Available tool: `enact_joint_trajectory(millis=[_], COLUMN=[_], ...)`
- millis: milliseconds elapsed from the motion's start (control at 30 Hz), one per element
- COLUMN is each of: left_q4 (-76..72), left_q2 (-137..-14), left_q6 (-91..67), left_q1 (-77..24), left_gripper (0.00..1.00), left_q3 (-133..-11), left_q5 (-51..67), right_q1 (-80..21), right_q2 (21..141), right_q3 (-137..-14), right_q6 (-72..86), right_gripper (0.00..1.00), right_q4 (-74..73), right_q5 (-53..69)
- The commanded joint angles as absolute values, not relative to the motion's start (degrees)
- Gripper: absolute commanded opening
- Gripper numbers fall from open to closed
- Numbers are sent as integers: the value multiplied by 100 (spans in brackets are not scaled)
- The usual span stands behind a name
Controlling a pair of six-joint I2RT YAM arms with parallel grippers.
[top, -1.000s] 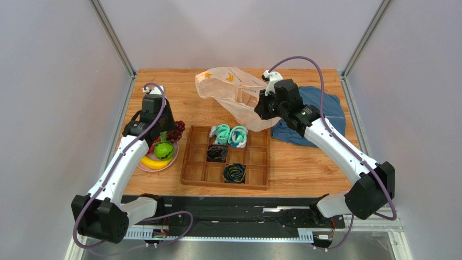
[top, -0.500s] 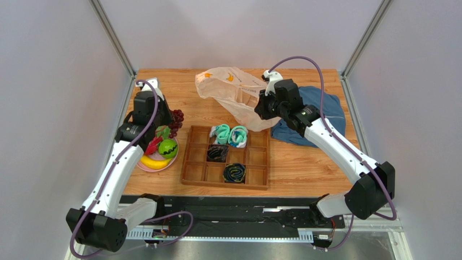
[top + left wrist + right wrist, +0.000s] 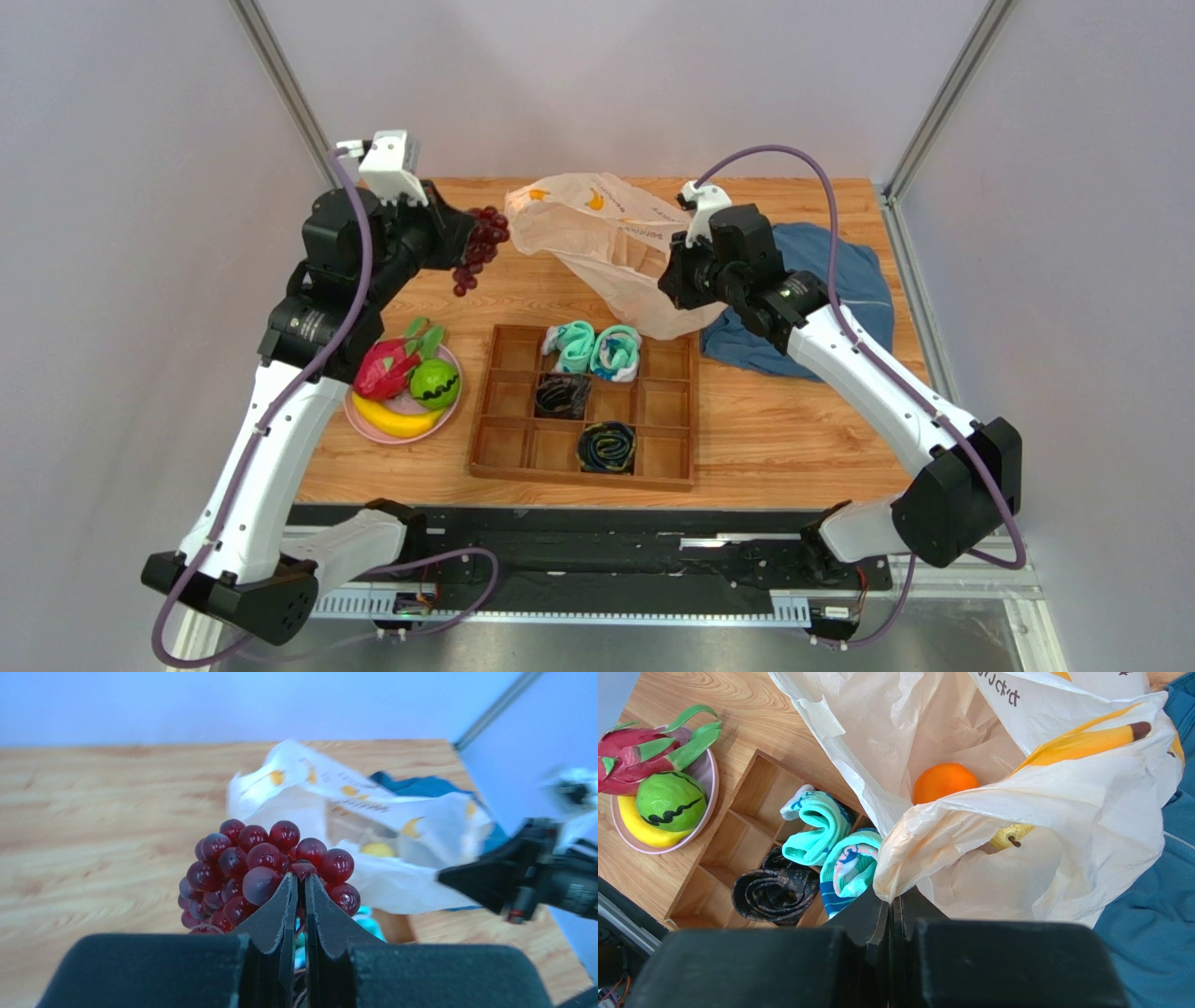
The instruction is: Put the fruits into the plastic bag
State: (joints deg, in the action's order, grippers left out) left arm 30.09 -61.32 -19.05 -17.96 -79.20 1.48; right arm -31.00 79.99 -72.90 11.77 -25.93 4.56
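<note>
Grapes [image 3: 477, 241] pinched in left end effector [image 3: 298, 877] | right end effector [image 3: 891, 900] clamps bag [image 3: 1046, 812] rim | next: carry over opening, release

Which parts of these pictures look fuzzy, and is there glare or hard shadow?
Left wrist view: the dark red toy grape bunch is crisp; the black right arm at the right edge is blurred. Right wrist view: the thin cream banana-printed plastic bag is sharp, no glare. Top view: even light, soft shadows.
</note>
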Motion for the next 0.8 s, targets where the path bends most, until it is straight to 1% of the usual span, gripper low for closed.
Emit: enact_joint_trajectory(millis=[0,100,267,767], left_q4=[2602,2391,1811,1547], left_q2=[-6459,-6741,-7373,-9447], left_q6=[-1793,-1907,-2162,-2531], left_q1=[-2371,-2733,-3084,-3489], left_gripper=[11,11,11,9], left_q3=[-8787,-9104,-9289,-11082], left_q5=[492,597,870,1468], right_q1=[-3120,-3120,-3120,-3129], right_q2=[7831,7831,7796,7726], right_q3=[-7392,-7392,-7392,-7383], right_q6=[1178,1195,1187,1169], right_gripper=[4,4,4,4], right_q4=[-2461,-2470,-2470,-2514], right_q5=[396,404,404,369])
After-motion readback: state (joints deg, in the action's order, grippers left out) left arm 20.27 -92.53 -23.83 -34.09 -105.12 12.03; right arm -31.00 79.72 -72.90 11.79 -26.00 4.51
